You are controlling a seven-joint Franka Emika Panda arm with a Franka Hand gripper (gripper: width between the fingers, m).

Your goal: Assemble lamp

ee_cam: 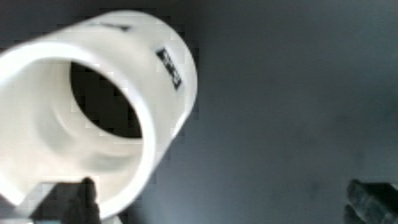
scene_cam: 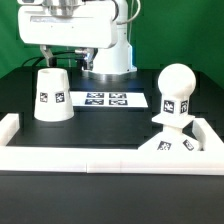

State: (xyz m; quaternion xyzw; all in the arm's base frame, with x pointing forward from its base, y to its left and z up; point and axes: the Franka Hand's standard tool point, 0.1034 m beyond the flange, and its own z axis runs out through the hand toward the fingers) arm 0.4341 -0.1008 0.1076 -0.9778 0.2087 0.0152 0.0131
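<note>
Black tabletop (scene_cam: 100, 125), white rail (scene_cam: 100, 160) along the near edge and both sides. Shade (scene_cam: 52, 95) stands wide end down at the exterior view's left, well apart from the base. Bulb (scene_cam: 178, 90) sits upright on the base (scene_cam: 175, 148) at the exterior view's right. Marker board (scene_cam: 108, 99) lies flat between them, farther back. Gripper (scene_cam: 62, 55) hangs just above the shade, fingers (ee_cam: 63, 198) spread wide, holding nothing. Wrist view shows the shade's open mouth (ee_cam: 98, 110) close up.
</note>
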